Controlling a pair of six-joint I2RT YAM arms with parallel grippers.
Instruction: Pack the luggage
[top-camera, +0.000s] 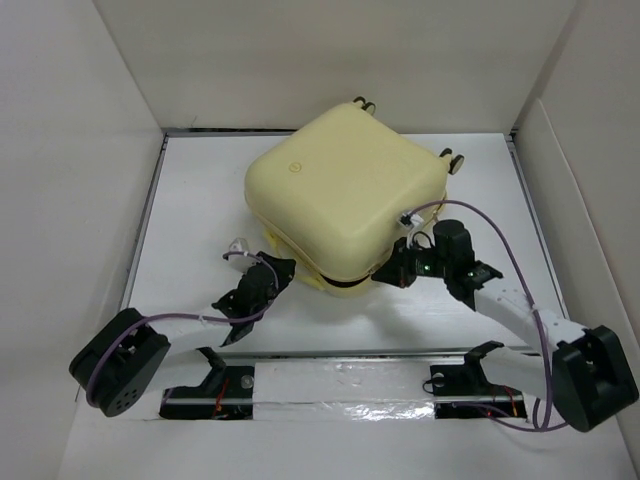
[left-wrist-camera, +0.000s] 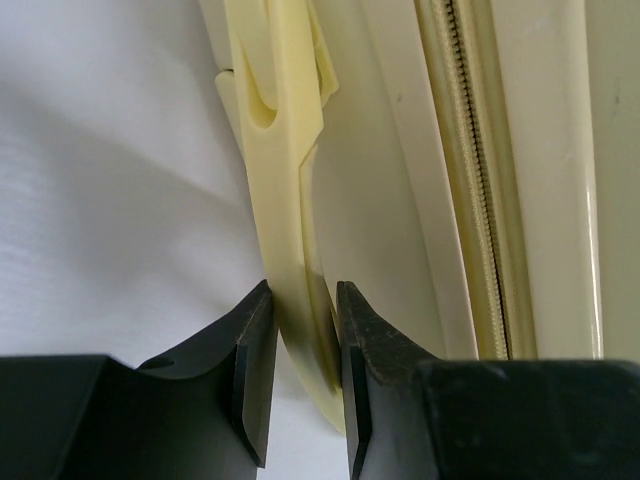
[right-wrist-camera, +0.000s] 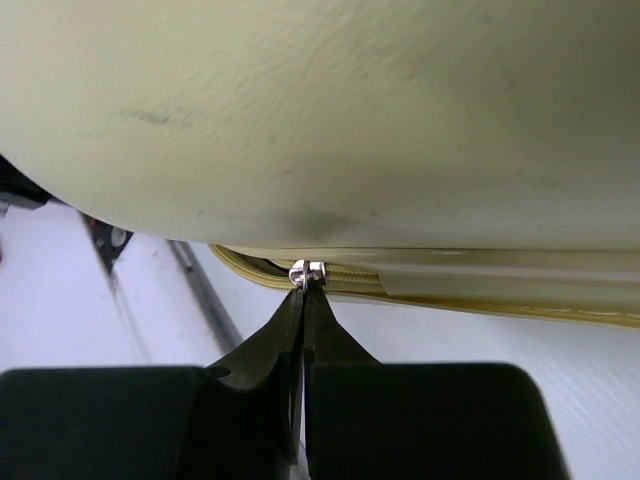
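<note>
The pale yellow luggage (top-camera: 345, 195) lies flat mid-table, lid down, wheels at the far side. My left gripper (top-camera: 277, 272) is at its near left corner, shut on the suitcase's pale yellow handle (left-wrist-camera: 290, 240), which runs between the black fingers (left-wrist-camera: 252, 360). My right gripper (top-camera: 393, 268) is at the near right edge, shut on the small silver zipper pull (right-wrist-camera: 308, 273) on the yellow zipper track (right-wrist-camera: 420, 280). The shell (right-wrist-camera: 320, 110) fills the upper right wrist view. A dark gap shows in the seam at the near edge (top-camera: 345, 284).
White enclosure walls (top-camera: 80, 150) stand on the left, right and back. A taped strip with the arm mounts (top-camera: 340, 390) runs along the near table edge. Cables (top-camera: 500, 240) loop off both arms. Bare white table (top-camera: 190, 200) lies left of the suitcase.
</note>
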